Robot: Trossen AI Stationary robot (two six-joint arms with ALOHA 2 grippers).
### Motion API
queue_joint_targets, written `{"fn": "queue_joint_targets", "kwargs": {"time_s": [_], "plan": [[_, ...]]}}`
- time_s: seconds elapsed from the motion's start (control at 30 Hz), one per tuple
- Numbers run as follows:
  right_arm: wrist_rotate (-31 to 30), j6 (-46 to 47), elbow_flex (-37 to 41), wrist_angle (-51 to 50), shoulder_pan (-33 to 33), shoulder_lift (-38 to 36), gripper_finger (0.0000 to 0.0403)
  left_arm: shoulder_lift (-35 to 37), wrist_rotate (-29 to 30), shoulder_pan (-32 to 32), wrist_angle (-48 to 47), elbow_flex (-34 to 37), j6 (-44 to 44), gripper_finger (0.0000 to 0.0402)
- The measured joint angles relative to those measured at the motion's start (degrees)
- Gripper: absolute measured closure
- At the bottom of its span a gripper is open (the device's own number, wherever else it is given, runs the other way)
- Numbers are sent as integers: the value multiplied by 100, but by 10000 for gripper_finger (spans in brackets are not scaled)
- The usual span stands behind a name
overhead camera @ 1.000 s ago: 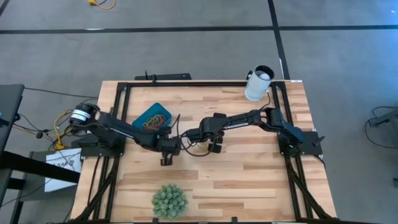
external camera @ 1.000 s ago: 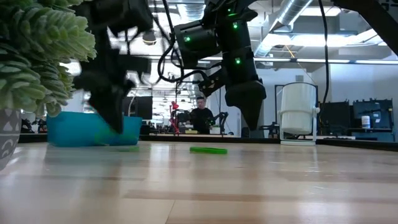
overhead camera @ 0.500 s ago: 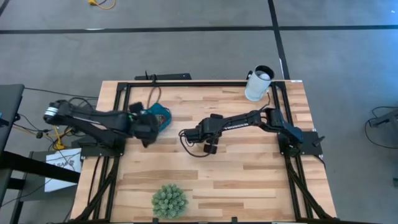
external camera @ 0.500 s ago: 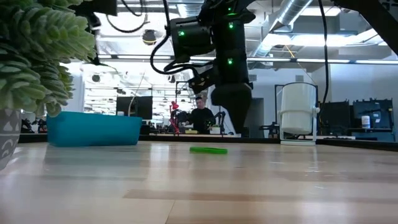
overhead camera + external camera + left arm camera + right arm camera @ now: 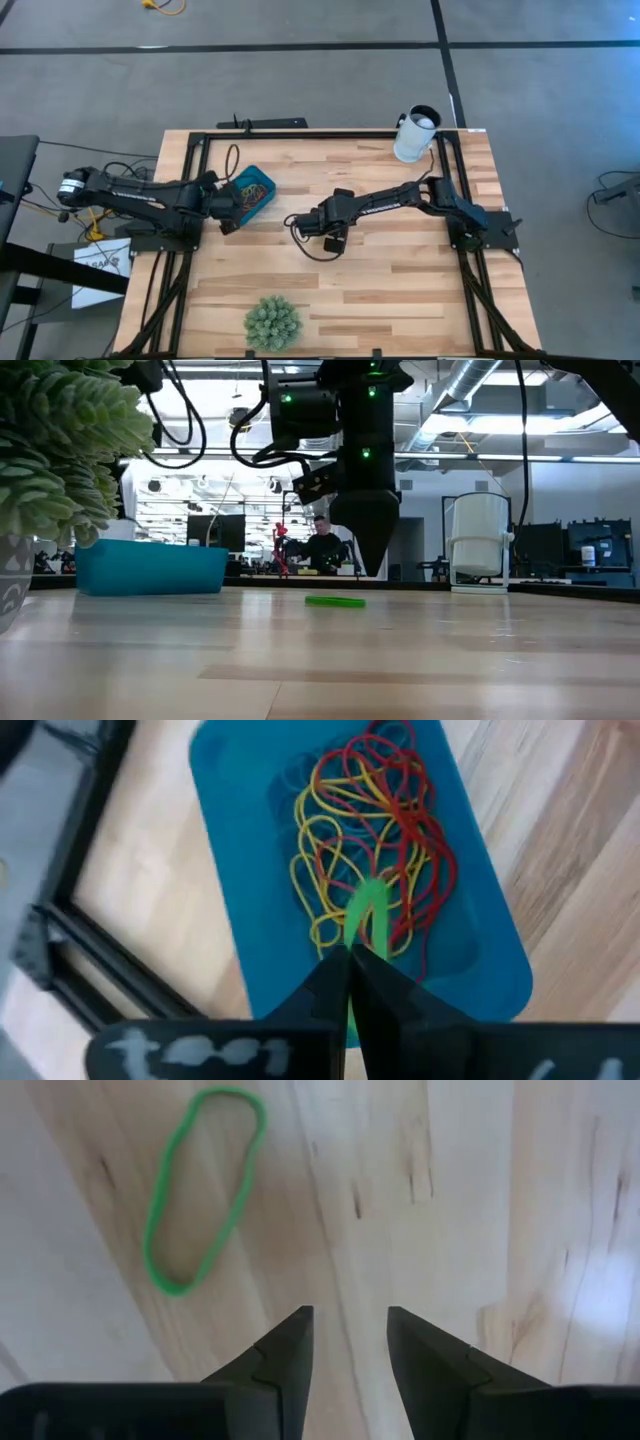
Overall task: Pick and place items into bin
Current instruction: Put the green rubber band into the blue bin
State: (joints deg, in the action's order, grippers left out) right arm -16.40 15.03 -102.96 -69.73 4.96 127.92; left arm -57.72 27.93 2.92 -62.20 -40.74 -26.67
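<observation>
The bin [image 5: 250, 190] is a shallow teal tray at the table's left; in the left wrist view the bin [image 5: 250, 840] holds a tangle of red and yellow rubber bands [image 5: 370, 850]. Above it, my left gripper [image 5: 350, 960] [image 5: 229, 208] is shut on a green rubber band [image 5: 368, 915]. Another green band [image 5: 200, 1190] [image 5: 335, 601] lies flat on the wood near the table's middle. My right gripper [image 5: 350, 1330] [image 5: 335, 240] hovers open above the table close to this band, with nothing between its fingers. My left gripper pinches the green band between its two shut fingertips. A short loop of the band [image 5: 370, 910] sticks out past the tips. The fingers slant down toward the bin from its near left side. The band is lifted clear, over the bands in the bin.
A potted green succulent stands at the near edge, filling the low view's left. A white cup [image 5: 415, 135] [image 5: 480, 540] stands at the far right corner. Black frame rails [image 5: 195, 160] border the table. A person [image 5: 322, 545] sits in the room beyond.
My left gripper, shut on the green band, has risen from beside the bin and swung a short way left until it is over the bin, rolling as it went. My right gripper has drifted a little toward the left and stayed open.
</observation>
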Motion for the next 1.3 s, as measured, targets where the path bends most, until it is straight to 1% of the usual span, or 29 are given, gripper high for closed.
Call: {"fn": "queue_joint_targets", "kwargs": {"time_s": [0.1, 0.17, 0.47, 0.63, 0.73, 0.8, 0.97, 1.1, 1.23, 1.3], "plan": [[1, -16, 0, -2, 54, 0, 278, 5, -205, -63, 386, 240, -13, 401], [1, -31, 0, 10, 81, 0, 278, -2, -312, -102, 465, 339, -62, 401], [1, -42, 0, 104, 117, 0, 278, -50, -354, -238, 818, 609, -348, 401], [1, -42, 0, 126, 117, 0, 278, -50, -471, -376, 993, 659, -934, 401], [1, -42, 0, 137, 119, 0, 278, -50, -311, -435, 1061, 808, -1336, 401], [1, -42, 0, 144, 120, 0, 278, -50, -313, -475, 1317, 972, -1380, 401], [1, -43, 0, 144, 120, 0, 278, -50, -575, -536, 2077, 1523, -1299, 401], [1, -42, 0, 146, 117, 0, 278, -50, -394, -536, 2134, 1612, -1300, 401], [1, -42, 0, 171, 120, 0, 278, -50, 86, -534, 2248, 1612, -1329, 401], [1, -42, 0, 262, 117, 0, 278, -50, 124, -535, 2315, 1612, -1237, 397]]}}
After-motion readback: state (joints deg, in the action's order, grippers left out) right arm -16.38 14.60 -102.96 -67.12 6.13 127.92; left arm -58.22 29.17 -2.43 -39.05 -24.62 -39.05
